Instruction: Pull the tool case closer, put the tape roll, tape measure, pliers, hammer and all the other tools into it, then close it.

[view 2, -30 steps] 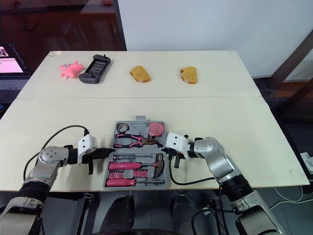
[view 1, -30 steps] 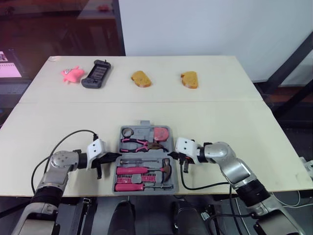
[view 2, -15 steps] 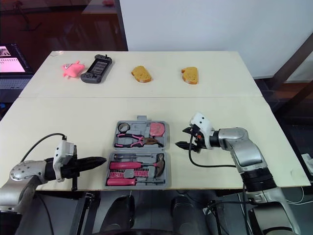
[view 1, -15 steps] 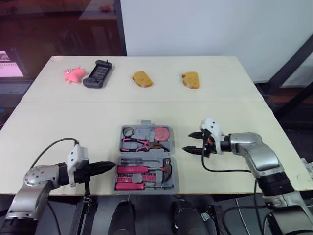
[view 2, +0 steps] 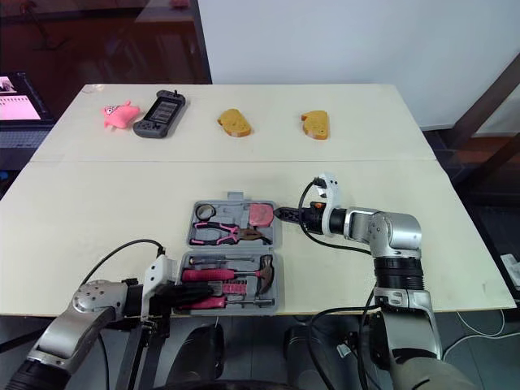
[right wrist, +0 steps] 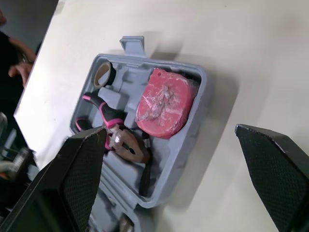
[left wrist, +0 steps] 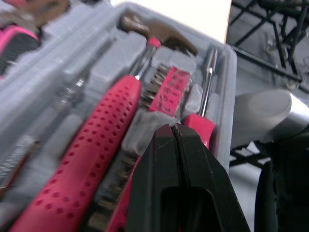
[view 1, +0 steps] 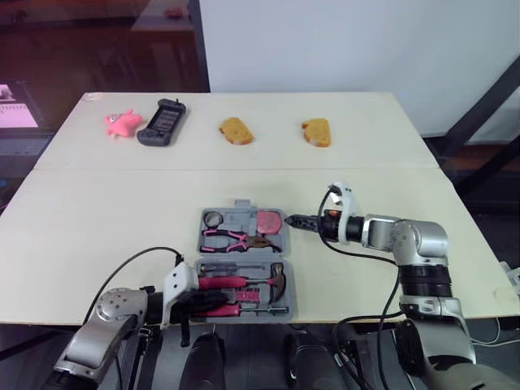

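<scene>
Tool case [view 1: 240, 260] lies open at the near edge of the desk [view 1: 97, 227], w/ everything in it. Tape roll [view 1: 213, 218], tape measure [view 1: 269, 220] & pliers [view 1: 231, 239] are in the far half, hammer [view 1: 275, 280] & screwdrivers in the near half. Looks like only closing is left.

What could go wrong: left tool [left wrist: 175, 126] pokes into the near half. If the far half flips over now, it'd bang on that tool & not shut. A shove could also pop the pink screwdriver [left wrist: 202, 124] out of its slot, or slide the case off the near edge. Tape measure may tip out if it sits loose.

Left tool: fingers pressed together, holding nothing, tips by the pink screwdriver. Touching or not, can't tell. Right tool [view 1: 294, 220]: fingers wide apart, empty, just beside the case's right side, by the tape measure.
</scene>
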Controlling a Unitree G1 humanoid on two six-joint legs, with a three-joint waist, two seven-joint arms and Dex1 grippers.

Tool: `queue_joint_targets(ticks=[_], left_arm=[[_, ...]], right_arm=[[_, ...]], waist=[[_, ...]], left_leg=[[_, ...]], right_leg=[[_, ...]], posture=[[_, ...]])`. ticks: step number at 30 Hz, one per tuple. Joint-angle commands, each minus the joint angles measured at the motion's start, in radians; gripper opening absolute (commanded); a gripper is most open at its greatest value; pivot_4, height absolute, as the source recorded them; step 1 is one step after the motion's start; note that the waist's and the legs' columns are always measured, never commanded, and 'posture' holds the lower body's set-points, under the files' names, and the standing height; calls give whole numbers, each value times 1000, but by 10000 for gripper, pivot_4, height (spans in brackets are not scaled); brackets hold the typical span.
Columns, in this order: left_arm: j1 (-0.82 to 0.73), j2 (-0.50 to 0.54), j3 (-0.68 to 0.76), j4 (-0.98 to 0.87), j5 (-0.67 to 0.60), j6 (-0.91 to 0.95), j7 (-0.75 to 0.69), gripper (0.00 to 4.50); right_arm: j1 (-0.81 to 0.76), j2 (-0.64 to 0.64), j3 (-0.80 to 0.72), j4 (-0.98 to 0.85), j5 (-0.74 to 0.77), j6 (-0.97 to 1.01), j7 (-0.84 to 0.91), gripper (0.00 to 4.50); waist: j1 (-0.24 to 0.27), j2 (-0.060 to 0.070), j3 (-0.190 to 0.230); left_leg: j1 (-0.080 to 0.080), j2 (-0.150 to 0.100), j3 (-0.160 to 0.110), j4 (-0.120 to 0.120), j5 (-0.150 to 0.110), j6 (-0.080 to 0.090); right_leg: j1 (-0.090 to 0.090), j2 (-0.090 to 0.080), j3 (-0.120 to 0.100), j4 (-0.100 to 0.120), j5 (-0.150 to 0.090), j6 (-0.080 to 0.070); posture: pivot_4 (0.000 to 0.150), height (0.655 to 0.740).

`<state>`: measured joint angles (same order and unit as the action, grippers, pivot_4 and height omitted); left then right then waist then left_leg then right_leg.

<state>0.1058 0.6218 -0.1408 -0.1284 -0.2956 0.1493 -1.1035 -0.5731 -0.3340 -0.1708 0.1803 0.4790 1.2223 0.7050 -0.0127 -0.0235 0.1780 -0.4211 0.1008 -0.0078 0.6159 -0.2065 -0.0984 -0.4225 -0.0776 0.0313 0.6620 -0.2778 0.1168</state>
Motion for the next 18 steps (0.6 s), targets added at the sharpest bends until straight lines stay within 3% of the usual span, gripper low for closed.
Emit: queue_joint_targets(ticks=[1, 7, 13, 18], left_arm=[[-9, 0, -29, 60, 55, -7, 30, 0], [-43, -4, -65, 118, 105, -3, 63, 0], [-55, 14, -71, 192, 131, -13, 80, 0], [-54, 15, -76, 239, 121, -33, 78, 0]], right_arm=[[-43, 37, 7, 91, -3, -50, -37, 44787], [-115, 121, 15, 326, -26, -183, -56, 44787], [-183, 179, 8, 476, -8, -241, -22, 44787], [-211, 214, -18, 547, 39, -276, 78, 44787]], waist=[[-1, 1, 0], [-4, 9, -6], [-5, 12, -8], [-6, 19, -14]], left_leg=[[0, 0, 0, 0, 0, 0], [2, 0, 0, 0, 0, 0], [13, 0, 0, -3, 0, 0], [14, 0, 0, -3, 0, 0]], right_leg=[[0, 0, 0, 0, 0, 0], [1, 0, 0, 0, 0, 0], [13, 0, 0, -2, 0, 0], [14, 0, 0, -3, -2, -3]], posture=[[1500, 7207], [1500, 7207], [1500, 7207], [1500, 7207]])
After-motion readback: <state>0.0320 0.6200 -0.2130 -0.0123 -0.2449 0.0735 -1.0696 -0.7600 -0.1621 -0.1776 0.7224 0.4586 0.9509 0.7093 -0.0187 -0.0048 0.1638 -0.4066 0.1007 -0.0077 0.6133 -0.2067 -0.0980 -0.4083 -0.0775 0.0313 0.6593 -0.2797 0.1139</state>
